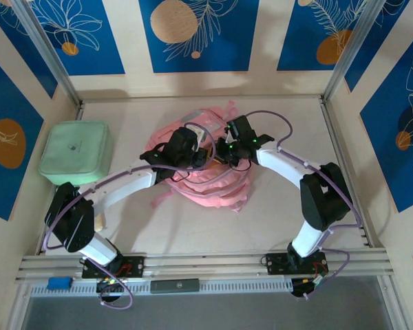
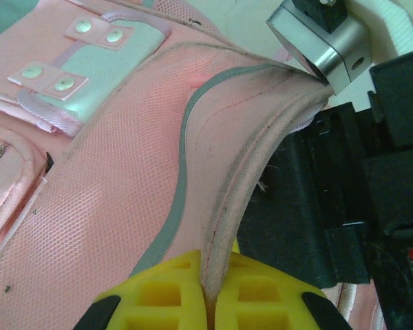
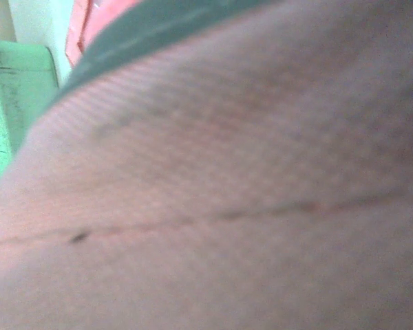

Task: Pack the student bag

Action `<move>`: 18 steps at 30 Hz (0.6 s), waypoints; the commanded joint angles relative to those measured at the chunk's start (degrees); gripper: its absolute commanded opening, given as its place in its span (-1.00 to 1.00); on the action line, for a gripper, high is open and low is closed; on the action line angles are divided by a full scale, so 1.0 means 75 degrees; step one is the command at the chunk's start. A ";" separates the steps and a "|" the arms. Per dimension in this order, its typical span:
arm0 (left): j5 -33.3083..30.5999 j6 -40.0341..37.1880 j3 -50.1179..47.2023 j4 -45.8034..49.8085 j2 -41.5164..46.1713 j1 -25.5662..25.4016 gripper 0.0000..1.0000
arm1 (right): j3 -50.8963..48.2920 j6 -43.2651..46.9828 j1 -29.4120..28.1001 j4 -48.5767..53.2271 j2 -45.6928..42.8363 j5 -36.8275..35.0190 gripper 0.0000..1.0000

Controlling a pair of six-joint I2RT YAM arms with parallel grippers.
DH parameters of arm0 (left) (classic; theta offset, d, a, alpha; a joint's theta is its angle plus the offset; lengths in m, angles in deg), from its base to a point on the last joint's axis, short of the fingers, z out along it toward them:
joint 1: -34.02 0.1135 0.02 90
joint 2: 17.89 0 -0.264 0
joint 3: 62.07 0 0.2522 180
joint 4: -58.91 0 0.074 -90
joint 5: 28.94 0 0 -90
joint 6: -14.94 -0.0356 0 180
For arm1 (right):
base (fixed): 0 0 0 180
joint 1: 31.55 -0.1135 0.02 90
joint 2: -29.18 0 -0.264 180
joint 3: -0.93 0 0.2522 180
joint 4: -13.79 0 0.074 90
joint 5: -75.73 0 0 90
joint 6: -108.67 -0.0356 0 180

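Lying in the middle of the table (image 1: 193, 230), the pink student bag (image 1: 210, 187) sits where both arms meet, with a mint-green case (image 1: 76, 152) well apart on the left. The yellow left fingers (image 2: 162, 295) are clamped on a padded edge of the bag. The right fingers (image 1: 226, 152) are together against the bag's mesh; whether they pinch cloth I cannot tell.

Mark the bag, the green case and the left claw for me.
bag (image 1: 213, 191): top view, pink fabric on its near side.
green case (image 1: 76, 152): top view, middle of its top face.
left claw (image 2: 210, 289): left wrist view, where it pinches the bag's seam.
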 commanded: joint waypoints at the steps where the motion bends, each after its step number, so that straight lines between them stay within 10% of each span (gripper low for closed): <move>1: 0.0156 0.0265 0.0141 -0.0608 0.0070 -0.0049 -0.95 | -0.0068 0.0217 -0.0136 -0.0251 -0.0423 0.0002 -0.88; 10: 0.1106 0.0855 -0.0396 -0.1067 0.0680 -0.0033 -0.16 | -0.0173 0.1110 -0.0288 0.2091 -0.1543 -0.1094 -0.80; 18: 0.0854 0.1714 -0.2328 -0.1501 0.2658 0.0213 0.15 | 0.0284 0.1251 -0.1540 0.3792 -0.1731 -0.3050 -0.63</move>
